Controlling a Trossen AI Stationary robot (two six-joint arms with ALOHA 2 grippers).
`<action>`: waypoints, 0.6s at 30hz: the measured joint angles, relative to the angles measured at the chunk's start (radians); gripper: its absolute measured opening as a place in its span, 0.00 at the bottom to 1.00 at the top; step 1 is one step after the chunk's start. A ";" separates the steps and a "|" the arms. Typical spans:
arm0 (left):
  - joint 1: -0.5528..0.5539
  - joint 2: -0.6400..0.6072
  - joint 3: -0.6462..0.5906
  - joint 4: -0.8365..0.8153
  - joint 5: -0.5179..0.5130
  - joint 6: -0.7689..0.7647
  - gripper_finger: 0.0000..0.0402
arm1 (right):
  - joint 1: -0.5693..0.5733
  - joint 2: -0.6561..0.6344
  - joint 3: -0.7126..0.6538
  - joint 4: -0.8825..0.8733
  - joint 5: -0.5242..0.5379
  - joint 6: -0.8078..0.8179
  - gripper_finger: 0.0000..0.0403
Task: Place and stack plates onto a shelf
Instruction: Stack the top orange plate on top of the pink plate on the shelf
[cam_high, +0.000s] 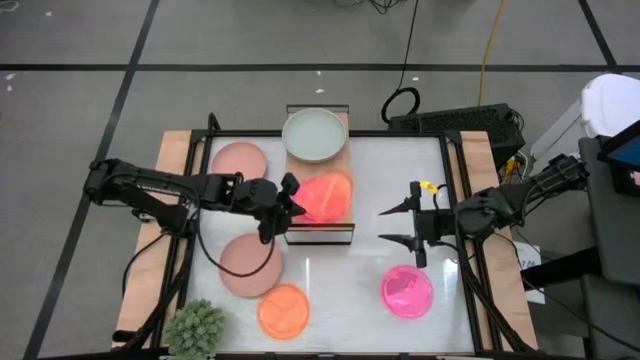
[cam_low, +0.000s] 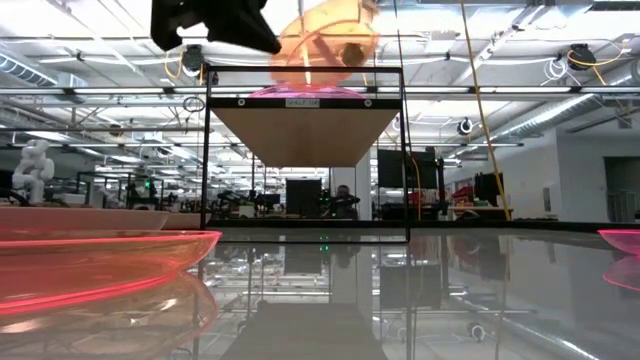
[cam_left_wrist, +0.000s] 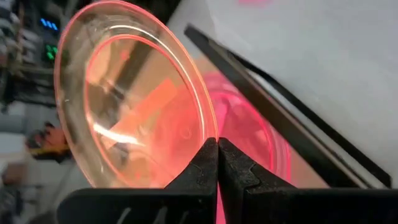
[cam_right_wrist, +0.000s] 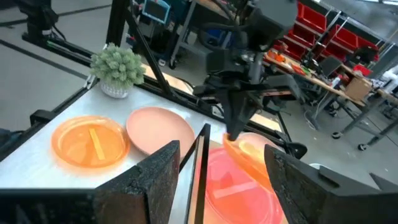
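The left tool (cam_high: 291, 203) pinches the rim of a translucent orange plate (cam_left_wrist: 134, 106), holding it tilted over the hot pink plate (cam_high: 335, 185) that lies on the near end of the shelf (cam_high: 344, 232). A pale green plate (cam_high: 313, 134) sits on the shelf's far end. The right tool (cam_high: 397, 226) hovers partly open above the counter (cam_high: 340, 280), beside the shelf, empty.

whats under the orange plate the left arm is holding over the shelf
A hot pink plate lies on the shelf right below the tilted orange plate, which the left gripper pinches by its rim. The shelf board under the pink plate is mostly covered.
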 joint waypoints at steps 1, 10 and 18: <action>0.008 0.000 0.000 -0.016 -0.001 -0.014 0.00 | 0.000 0.001 0.000 -0.001 0.000 0.000 0.53; 0.030 0.000 0.000 -0.054 0.000 -0.108 0.00 | 0.000 0.008 0.000 -0.008 -0.001 0.007 0.53; 0.030 0.000 0.000 -0.082 0.002 -0.191 0.00 | 0.000 0.008 0.000 -0.008 -0.001 0.007 0.53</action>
